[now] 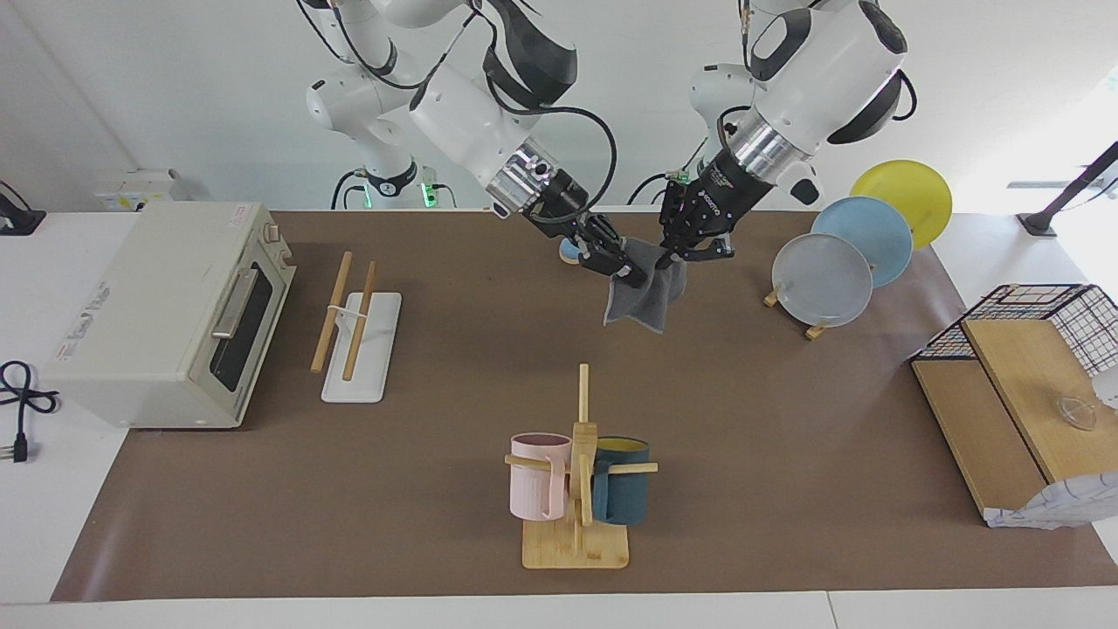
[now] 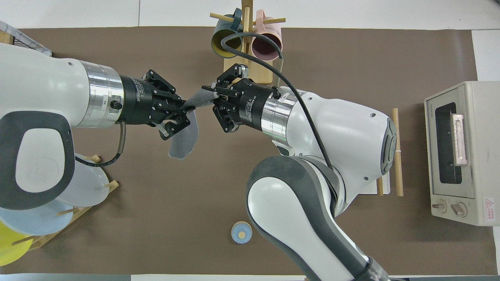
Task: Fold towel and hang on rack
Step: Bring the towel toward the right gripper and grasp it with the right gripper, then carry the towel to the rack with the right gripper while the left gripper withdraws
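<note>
While the dark grey soft towel (image 1: 642,297) hangs in the air over the brown worktop (image 1: 437,489), both pincers meet at its top edge. Right pincer (image 1: 631,266) is clamped tight on one upper corner; left pincer (image 1: 671,257) sits at the other corner w/ the cloth between its fingers, but whether it grips or has let go I cannot tell. Rest of the towel droops free below them, clear of the worktop.

The rack w/ two light-wood rods on a flat white base (image 1: 356,328) stands toward the right arm's end of the worktop, well apart from the towel, just beside the cream toaster oven (image 1: 166,310). Nothing lies on the bare worktop between towel and rack.

Other things around: a bamboo mug stand (image 1: 578,489) w/ a pink mug (image 1: 534,476) and a dark teal mug (image 1: 622,491), farther from the robots than the towel; a small round blue item (image 2: 241,232) near the robots' edge, under the right arm; a plate stand w/ white, blue and yellow plates (image 1: 860,240) toward the left arm's end; a black wire basket w/ wooden boards (image 1: 1031,367) at that end's edge.
</note>
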Robot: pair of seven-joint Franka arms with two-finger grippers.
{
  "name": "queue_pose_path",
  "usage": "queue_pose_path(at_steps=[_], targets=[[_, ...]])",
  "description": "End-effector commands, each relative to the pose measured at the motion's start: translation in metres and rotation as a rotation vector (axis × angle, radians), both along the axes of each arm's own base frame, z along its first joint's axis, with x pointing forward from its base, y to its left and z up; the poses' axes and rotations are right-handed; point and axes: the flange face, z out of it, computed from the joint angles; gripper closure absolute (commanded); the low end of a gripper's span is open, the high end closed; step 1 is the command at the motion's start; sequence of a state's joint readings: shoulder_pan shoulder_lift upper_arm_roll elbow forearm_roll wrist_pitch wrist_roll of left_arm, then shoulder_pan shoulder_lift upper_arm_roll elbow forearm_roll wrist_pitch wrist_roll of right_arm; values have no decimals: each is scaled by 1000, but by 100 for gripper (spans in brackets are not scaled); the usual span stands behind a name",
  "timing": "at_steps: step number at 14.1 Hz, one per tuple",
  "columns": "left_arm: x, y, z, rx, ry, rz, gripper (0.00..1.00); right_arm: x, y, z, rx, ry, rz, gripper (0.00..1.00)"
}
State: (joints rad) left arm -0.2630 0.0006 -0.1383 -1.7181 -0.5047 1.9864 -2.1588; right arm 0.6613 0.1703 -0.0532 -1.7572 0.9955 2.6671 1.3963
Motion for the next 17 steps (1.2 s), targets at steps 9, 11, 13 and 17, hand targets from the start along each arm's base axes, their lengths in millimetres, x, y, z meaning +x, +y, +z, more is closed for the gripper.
queue_pose_path(at_steps=[9, 11, 13, 17], targets=[[-5, 30, -13, 52, -56, -104, 0, -5, -94, -49, -644, -343, 913, 100], [-8, 45, -22, 71, -99, -189, 0, -4, -135, -65, -755, -377, 1049, 100], [-11, 65, -30, 91, -148, -279, 0, -3, -171, -78, -850, -386, 1149, 100], [-7, 107, -42, 190, -255, -515, 0, 2, -233, -84, -976, -341, 1321, 100]])
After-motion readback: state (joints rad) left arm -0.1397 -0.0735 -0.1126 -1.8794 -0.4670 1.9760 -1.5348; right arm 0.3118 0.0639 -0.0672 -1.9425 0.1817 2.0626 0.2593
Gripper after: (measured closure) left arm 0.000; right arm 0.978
